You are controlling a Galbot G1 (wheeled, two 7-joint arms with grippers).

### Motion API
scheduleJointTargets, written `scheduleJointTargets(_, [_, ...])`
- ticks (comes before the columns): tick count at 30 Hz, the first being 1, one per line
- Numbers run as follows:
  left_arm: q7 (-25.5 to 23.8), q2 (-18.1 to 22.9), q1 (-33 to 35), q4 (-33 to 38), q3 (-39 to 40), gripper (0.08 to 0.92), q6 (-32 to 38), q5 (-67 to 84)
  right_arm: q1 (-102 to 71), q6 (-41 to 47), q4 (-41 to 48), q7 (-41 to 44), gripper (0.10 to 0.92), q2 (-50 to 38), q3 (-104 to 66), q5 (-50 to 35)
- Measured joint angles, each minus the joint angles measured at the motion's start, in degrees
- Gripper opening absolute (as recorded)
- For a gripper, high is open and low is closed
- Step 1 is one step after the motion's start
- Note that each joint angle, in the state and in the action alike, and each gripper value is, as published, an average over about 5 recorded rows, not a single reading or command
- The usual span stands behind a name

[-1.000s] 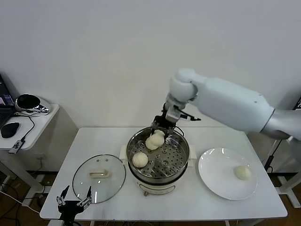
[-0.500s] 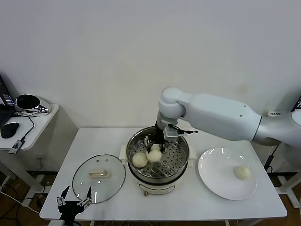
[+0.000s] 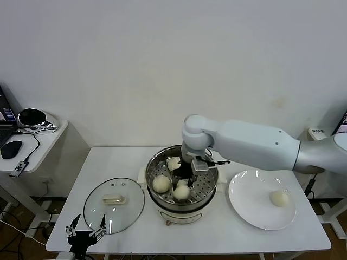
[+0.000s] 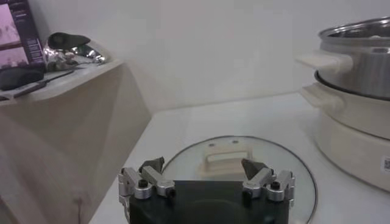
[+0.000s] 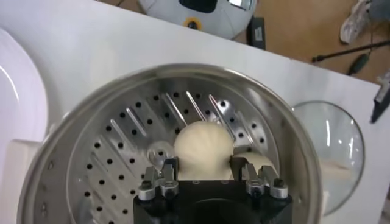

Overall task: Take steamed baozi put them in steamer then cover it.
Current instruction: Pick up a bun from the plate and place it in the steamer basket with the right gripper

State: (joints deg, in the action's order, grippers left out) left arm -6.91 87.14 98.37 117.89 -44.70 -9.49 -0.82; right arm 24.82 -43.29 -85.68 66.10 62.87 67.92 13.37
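Observation:
The steamer [image 3: 153, 162] stands mid-table, shiny steel on a cream base. My right gripper [image 3: 182, 184] reaches down into it and is shut on a steamed baozi [image 3: 181, 193] low over the front of the perforated tray. In the right wrist view the baozi [image 5: 203, 146] sits between the two fingers of the right gripper [image 5: 204, 167]. Two more baozi lie in the steamer, one at the back [image 3: 173, 162] and one at the left [image 3: 161, 183]. A fourth baozi [image 3: 280, 198] lies on the white plate [image 3: 249, 208]. The glass cover [image 3: 114, 205] lies flat on the table left of the steamer.
My left gripper [image 3: 85, 233] is parked open at the table's front-left edge, just before the cover [image 4: 237, 167], with the steamer's side [image 4: 359, 49] beyond. A side table [image 3: 32, 135] with a mouse and a shiny object stands at the left.
My right gripper has carried the baozi down and toward the steamer's front, close to the tray. The back baozi is now uncovered. The left arm has not moved.

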Motion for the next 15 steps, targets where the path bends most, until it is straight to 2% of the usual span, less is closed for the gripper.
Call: scheduleJointTargets(15, [0.1,0.3,-0.4,-0.5,0.3,0.823,0.1,-0.2,-0.4,0.8,-1.1,-0.4,0.534,-1.1,0.9,-0.1])
